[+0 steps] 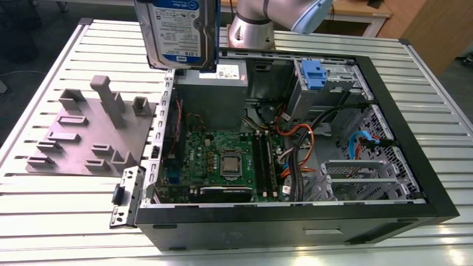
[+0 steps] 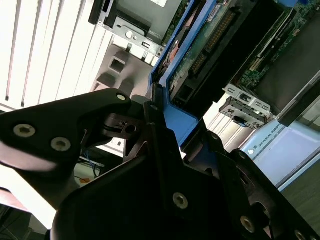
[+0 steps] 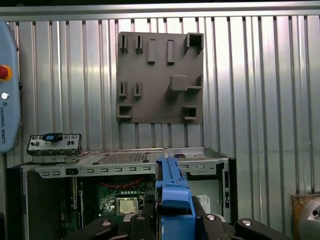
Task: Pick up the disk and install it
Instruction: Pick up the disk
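**Asker:** Where is the disk right now?

**Arm:** I have it in the air. In the exterior view the disk stands on edge near the top of the picture, with its label facing the camera. Its lower edge shows against the back of the open computer case. My pincer is clamped on it. In both wrist views my black fingers sit on either side of its blue rail.

**Asker:** And what lies below, going from the exterior view's left to its right?

**Arm:** First comes the slatted metal table. On it lies a grey fixture plate with upright pegs and small brackets, just beside the case wall. Then comes the case itself. The grey power-supply box is at the back, right under the disk as that view shows it. The green motherboard lies nearer the camera, with the processor bare at its middle. Orange and black cables run past the board's right side. Beyond them at the back is the grey drive cage with its blue latch, apart from the disk.
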{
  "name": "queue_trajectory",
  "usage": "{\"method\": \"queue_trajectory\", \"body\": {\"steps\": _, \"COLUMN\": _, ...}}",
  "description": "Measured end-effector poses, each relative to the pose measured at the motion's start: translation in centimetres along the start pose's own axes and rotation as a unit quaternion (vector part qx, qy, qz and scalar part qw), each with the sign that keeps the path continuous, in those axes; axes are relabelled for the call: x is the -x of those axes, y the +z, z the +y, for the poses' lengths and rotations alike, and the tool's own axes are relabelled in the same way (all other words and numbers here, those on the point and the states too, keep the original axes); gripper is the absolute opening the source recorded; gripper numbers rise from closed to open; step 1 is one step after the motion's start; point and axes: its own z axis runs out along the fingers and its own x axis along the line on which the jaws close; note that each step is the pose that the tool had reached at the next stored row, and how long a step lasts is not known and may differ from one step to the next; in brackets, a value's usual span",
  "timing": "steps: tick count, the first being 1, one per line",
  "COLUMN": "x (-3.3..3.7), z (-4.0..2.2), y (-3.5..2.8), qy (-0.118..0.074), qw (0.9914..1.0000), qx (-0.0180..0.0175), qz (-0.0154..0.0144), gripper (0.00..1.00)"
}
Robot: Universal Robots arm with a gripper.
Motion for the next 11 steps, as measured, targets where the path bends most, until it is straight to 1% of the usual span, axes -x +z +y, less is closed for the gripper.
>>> {"method": "queue_trajectory", "body": {"steps": 11, "x": 0.09, "z": -1.53, "y": 0.0, "qy": 0.0, "qw": 1.0, "qx": 0.0, "qz": 0.0, "gripper": 0.36}}
